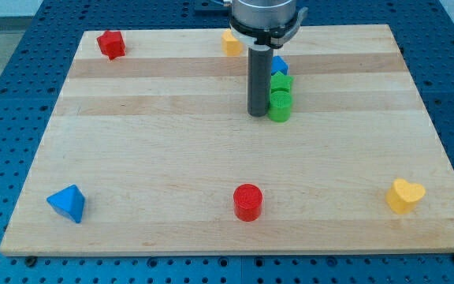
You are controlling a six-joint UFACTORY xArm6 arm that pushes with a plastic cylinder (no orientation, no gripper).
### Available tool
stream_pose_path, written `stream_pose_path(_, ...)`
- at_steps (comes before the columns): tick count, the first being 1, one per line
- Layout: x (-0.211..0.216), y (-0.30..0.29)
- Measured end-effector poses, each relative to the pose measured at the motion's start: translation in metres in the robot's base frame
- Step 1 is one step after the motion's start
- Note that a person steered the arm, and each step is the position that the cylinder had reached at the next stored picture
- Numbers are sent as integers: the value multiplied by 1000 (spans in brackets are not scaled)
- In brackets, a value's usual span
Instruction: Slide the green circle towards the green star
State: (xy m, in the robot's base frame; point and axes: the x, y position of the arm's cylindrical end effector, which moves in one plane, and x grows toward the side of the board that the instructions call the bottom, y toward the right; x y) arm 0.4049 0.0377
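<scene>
The green circle is a short green cylinder right of the board's middle, toward the view's top. The green star sits directly above it, touching or nearly touching it. My tip is the lower end of the dark rod, standing just left of the green circle, touching or almost touching its left side. A blue block lies just above the green star, partly hidden behind the rod.
A red block is at the top left and a yellow block at the top centre. A blue triangular block is at the bottom left, a red cylinder at the bottom centre, a yellow heart at the bottom right.
</scene>
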Motion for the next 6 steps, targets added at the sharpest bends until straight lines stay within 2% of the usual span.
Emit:
stream_pose_path(2, 1, 8)
stream_pose_path(3, 3, -15)
stream_pose_path(4, 30, -17)
stream_pose_path(6, 39, 42)
